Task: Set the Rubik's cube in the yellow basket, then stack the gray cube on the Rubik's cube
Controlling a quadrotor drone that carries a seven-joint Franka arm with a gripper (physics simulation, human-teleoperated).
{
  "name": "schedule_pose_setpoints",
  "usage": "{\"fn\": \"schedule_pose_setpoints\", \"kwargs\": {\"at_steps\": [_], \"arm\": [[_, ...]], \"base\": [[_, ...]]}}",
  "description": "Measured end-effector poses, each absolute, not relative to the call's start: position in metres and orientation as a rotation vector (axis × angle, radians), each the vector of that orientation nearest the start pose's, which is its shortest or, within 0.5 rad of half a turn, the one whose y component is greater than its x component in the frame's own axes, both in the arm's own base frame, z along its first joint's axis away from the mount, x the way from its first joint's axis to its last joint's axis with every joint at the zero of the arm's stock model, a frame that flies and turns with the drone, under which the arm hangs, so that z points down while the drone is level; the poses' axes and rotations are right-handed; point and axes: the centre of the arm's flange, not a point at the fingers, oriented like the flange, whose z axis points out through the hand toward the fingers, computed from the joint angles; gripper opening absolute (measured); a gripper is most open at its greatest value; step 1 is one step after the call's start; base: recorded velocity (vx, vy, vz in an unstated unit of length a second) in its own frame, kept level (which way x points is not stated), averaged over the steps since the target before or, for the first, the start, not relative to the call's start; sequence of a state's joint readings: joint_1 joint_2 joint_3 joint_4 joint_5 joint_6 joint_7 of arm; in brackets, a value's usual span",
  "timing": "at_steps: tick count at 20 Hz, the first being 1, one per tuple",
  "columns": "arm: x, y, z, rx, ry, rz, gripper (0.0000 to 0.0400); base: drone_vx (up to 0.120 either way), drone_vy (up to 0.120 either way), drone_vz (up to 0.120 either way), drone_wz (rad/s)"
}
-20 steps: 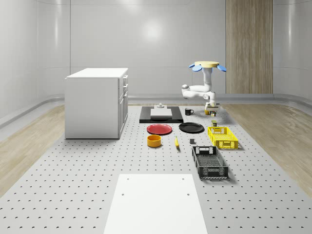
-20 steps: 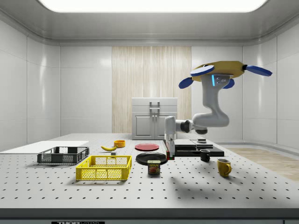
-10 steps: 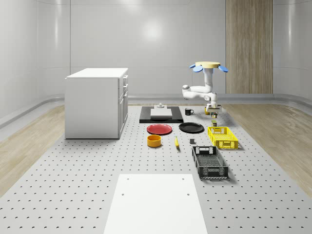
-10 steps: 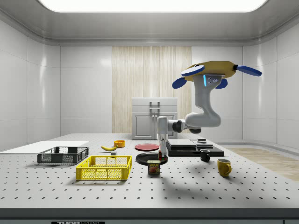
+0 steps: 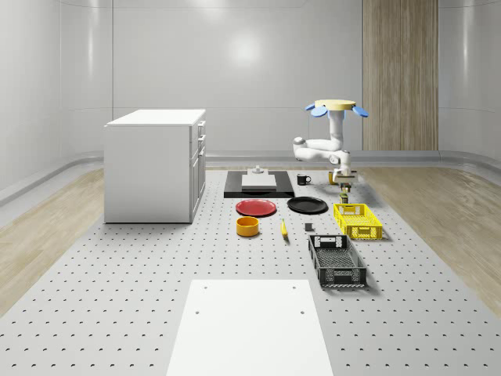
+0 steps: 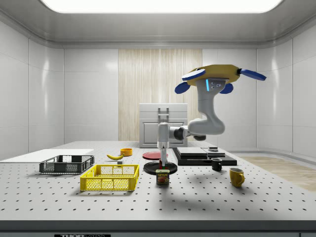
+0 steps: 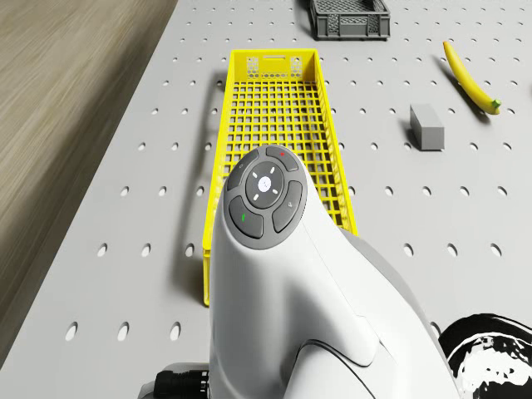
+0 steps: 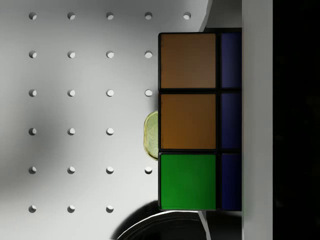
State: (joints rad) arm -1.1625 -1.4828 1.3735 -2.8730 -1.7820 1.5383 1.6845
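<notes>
The Rubik's cube [image 8: 189, 120] shows orange and green tiles close up in the wrist view, with my gripper [image 6: 163, 166] shut on it. In the side view the gripper hangs just above a Spam can [image 6: 162, 177], a little to the right of the yellow basket [image 6: 110, 177]. The drone [image 6: 217, 76] hovers high over the table, to the right of the black mat in the whole-scene view. The yellow basket [image 7: 283, 133] lies below and ahead of my arm [image 7: 274, 274]. Beside the basket, the gray cube [image 7: 426, 127] rests on the table, also seen as the gray cube [image 5: 308, 228].
A black basket [image 5: 337, 261] sits beyond the yellow one. A banana [image 7: 470, 76], orange bowl [image 5: 247, 225], red plate [image 5: 257, 207] and black plate [image 5: 307, 204] lie nearby. A yellow mug [image 6: 236, 176] and black mug [image 6: 216, 164] stand at the side view's right. A white cabinet [image 5: 155, 164] stands at the left.
Drone and arm have moved toward the side view's left, nearer the yellow basket, carrying the Rubik's cube. The gripper now hangs over the Spam can.
</notes>
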Motion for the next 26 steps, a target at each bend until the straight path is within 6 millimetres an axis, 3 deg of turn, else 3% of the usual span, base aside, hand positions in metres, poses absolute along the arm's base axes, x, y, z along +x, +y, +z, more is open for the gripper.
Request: {"fn": "schedule_pose_setpoints", "kwargs": {"at_steps": [26], "arm": [[0.3068, 0.0, 0.4887, 0.001, -0.002, 0.785, 0.0325]], "base": [[0.12, 0.0, 0.0, 0.0]]}}
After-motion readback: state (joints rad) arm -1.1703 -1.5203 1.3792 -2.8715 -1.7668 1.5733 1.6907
